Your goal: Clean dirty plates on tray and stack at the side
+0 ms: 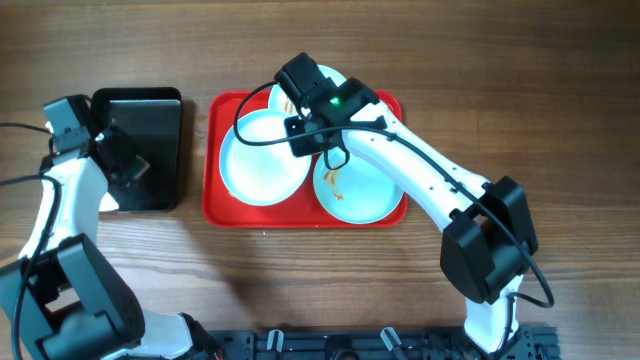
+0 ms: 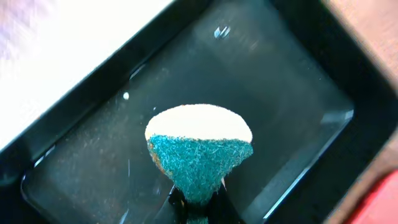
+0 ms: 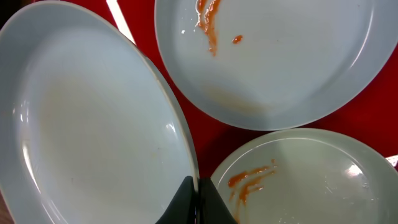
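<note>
Over the black tray (image 1: 150, 110), the left end effector (image 2: 199, 204) is clamped tight on a sponge (image 2: 200, 146). Beside it on the desk (image 1: 400, 290), the red tray (image 1: 214, 205) carries two pale-blue plates (image 1: 358, 192), both smeared orange, with a third held above it. The right end effector (image 3: 196, 202) is closed, pinching the rim of the left plate (image 3: 93, 124).

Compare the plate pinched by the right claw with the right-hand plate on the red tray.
The pinched plate shows no orange smears; the right-hand plate has orange streaks. The right claw is shut on the pinched plate's rim; the right-hand plate lies untouched. Both are round, pale blue, similar in size; only the right-hand one is on the red tray.
</note>
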